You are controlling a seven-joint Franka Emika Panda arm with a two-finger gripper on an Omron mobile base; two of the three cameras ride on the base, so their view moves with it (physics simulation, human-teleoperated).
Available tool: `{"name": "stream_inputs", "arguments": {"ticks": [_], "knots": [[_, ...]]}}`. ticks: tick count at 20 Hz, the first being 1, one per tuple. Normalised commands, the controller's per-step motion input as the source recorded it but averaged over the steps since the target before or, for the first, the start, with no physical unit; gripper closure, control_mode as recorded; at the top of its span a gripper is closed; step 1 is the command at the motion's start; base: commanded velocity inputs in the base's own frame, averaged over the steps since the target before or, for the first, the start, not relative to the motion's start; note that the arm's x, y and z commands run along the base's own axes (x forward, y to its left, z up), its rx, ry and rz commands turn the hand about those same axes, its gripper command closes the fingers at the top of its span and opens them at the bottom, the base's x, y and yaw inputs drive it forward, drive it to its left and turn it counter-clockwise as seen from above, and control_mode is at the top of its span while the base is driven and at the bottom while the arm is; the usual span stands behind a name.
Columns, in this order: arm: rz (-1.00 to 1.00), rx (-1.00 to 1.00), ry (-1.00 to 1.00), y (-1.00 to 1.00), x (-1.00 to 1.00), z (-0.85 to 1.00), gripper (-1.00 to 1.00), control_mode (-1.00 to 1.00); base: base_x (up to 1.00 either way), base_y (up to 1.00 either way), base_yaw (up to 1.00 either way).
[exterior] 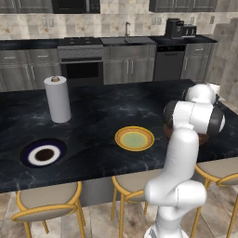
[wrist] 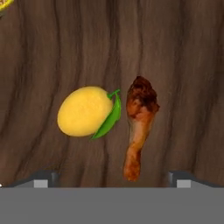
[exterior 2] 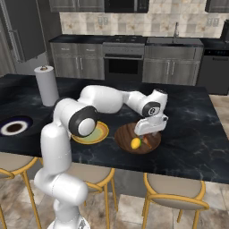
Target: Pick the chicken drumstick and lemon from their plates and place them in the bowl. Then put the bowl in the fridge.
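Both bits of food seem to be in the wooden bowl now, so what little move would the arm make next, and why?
Probably shift sideways to the bowl's rim and grip it: the lemon and chicken drumstick already lie inside, and the tool hangs open, empty, above them.
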Motion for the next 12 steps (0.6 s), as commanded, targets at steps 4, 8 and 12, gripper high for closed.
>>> {"name": "stream_inputs", "arguments": {"ticks": [4,8,12], "knots": [[-0.52,0.03,0.0,-0.01,-0.51,0.14,-1.0,-1.0,0.0,0.0,0.0],[-0.58,0.01,0.0,0.0,-0.49,0.07,-1.0,-1.0,0.0,0.0,0.0],[-0.65,0.0,0.0,0.05,-0.49,0.0,-1.0,-1.0,0.0,0.0,0.0]]}}
